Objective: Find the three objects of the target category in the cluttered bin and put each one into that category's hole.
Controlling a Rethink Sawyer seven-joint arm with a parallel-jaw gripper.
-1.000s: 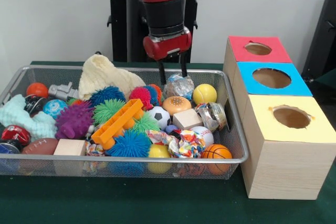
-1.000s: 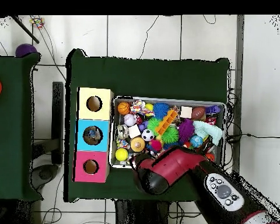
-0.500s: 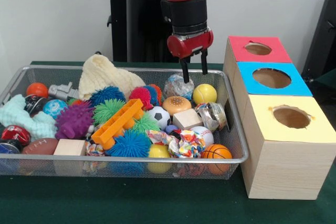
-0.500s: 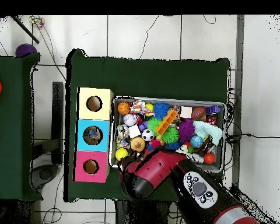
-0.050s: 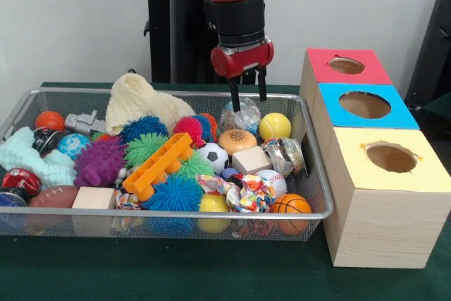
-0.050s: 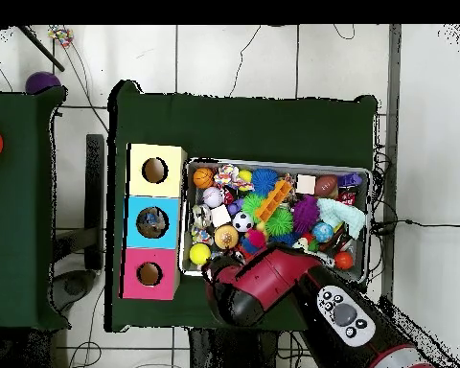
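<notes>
Above the wire bin's far corner: gripper, fingers apart and empty, poised over a crinkled clear ball, apparently to pick it.

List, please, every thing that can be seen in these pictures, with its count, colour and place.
wire bin: 1, silver, on the green table
boxes with holes: 3, red, blue, yellow, in a row beside the bin
spiky balls: several, blue, green, purple, red, mid-bin
yellow ball: 1, far corner by the boxes
soccer ball: 1, white and black, centre
basketball: 1, orange, near corner
wooden blocks: 2, pale, and
orange bar: 1, centre
cream cloth: 1, far side
hand: 1, black, open, above a foil ball
</notes>
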